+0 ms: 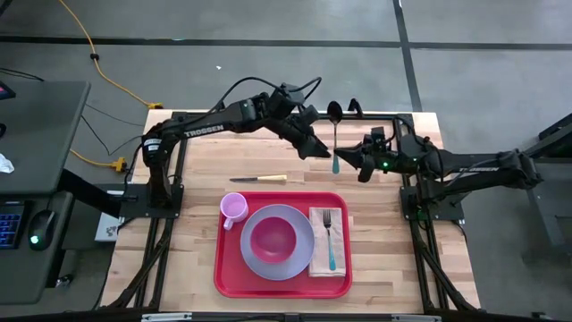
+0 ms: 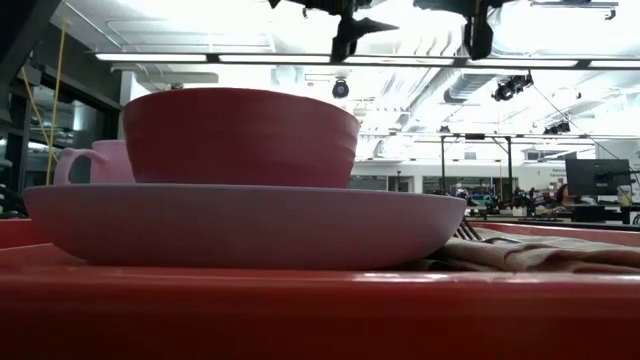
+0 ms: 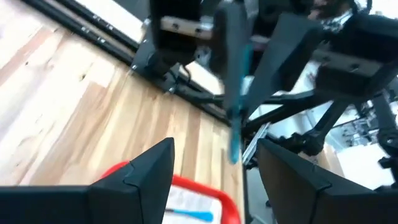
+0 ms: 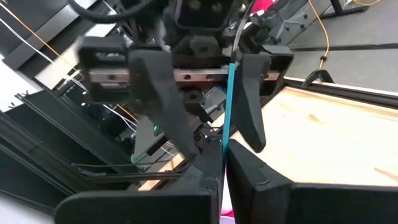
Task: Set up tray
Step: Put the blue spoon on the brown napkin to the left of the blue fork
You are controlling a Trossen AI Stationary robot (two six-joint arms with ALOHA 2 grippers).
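A spoon with a dark bowl and a teal handle hangs in the air over the table's far middle, bowl toward the far edge. My right gripper is shut on its handle. My left gripper is open, and in the right wrist view its fingers stand on either side of the handle; whether one touches it, I cannot tell. The red tray lies at the table's near middle, carrying a lilac plate, a pink bowl, a pink mug and a tan napkin with a teal-handled fork. My right gripper pinches the spoon's teal handle near its end toward the bowl between its two fingers, coming level from the table's right, with the fingers across the handle. The spoon is lifted clear of the table, and its bowl end points toward the far edge.
A knife with a pale handle lies on the bare wood just beyond the tray's far rim. In the low view the plate, bowl and mug stand close in front. Arm frames flank the table on both sides.
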